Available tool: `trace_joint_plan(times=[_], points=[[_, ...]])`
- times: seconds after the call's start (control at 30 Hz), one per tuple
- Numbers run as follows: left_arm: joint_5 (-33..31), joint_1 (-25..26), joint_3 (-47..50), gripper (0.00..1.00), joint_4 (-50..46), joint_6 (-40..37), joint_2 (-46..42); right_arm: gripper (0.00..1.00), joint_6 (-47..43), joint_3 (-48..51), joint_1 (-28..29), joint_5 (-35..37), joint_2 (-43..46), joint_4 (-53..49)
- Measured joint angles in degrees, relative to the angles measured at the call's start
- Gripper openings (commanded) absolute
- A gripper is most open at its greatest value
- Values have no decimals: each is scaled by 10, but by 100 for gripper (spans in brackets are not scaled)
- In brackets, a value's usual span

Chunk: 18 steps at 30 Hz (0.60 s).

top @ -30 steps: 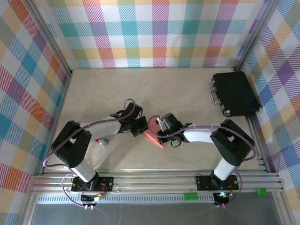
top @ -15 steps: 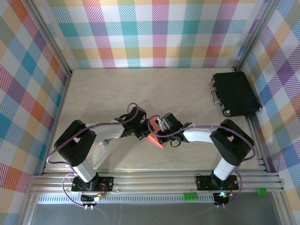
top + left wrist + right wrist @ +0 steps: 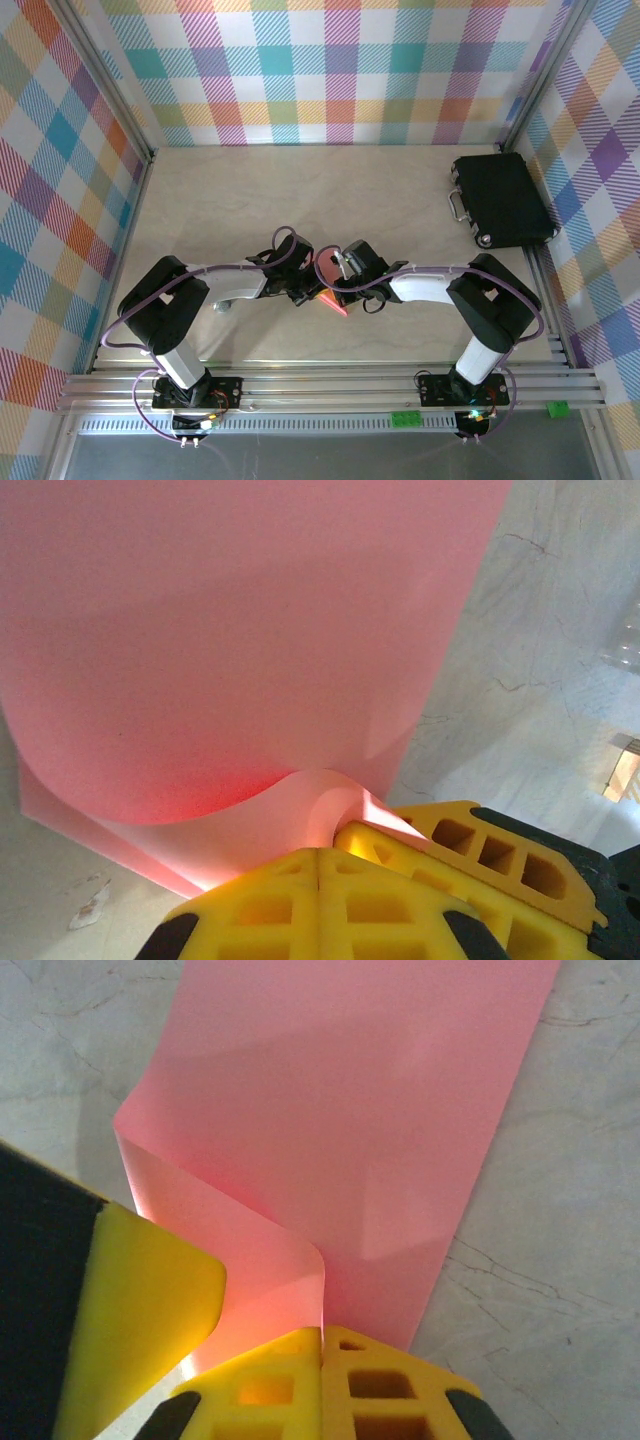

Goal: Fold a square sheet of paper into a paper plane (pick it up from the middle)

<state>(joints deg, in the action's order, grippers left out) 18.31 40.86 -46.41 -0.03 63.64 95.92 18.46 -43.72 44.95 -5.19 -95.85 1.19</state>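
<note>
Over the table (image 3: 250, 190), the left hand (image 3: 318, 865) and right hand (image 3: 322, 1338) — both pinched closed — grip the curled pink paper (image 3: 230, 630).

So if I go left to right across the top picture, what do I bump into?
Left arm → pink paper → black case.

The left tool (image 3: 318, 878), gripping the paper (image 3: 230, 630), has moved toward the right tool (image 3: 322, 1345).

Pale marbled table (image 3: 250, 200), black case (image 3: 500, 200) far right, pink sheet (image 3: 333, 303) seemingly part-flat near the middle
</note>
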Motion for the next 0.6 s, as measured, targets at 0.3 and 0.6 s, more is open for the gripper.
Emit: trace_joint_plan(times=[0.3, 0.6], points=[[-9, 0, 3, 0, 0, 0, 3, 0, 0, -2, 0, 0, 0, -3], [-11, 0, 13, 0, 1, 1, 3, 0, 0, -3, 0, 0, -1, -5]])
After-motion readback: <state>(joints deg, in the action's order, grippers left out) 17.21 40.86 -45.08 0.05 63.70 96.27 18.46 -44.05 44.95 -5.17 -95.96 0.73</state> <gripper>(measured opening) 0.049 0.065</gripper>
